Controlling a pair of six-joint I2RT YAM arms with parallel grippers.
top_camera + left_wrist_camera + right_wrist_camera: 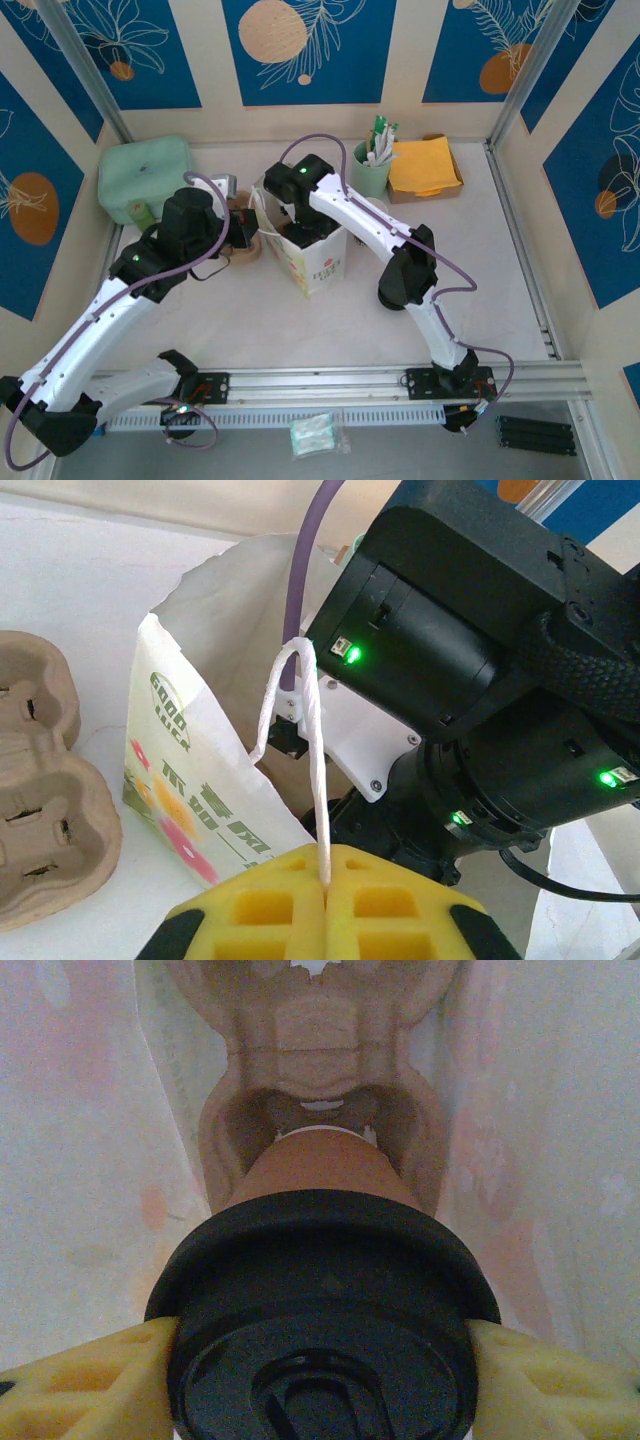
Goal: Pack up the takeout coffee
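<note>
Your right tool [320,1380] is down inside the paper bag [318,262], which stands mid-bench. Its yellow fingers [90,1385] are clamped on the takeout coffee [320,1170] at the black lid [320,1260]. The brown cup hangs over a socket of the pulp carrier [320,1050] lying in the bottom of the bag. You cannot tell from here whether its base touches yet.

Your left tool [325,895] is pinched shut on the white string handle [312,730], drawing the left side of the bag's mouth open.

Lower the cup straight and upright, with its base centred over the socket. The bag walls are close on both sides, so make no sideways sweep. Release only once the cup feels seated, and open gently, since the grip sits at the lid and a jerk could likely loosen it. Hold the handle taut enough for a clear mouth, but not so hard that the bag tips towards the spare carrier [40,780] on its left.
</note>
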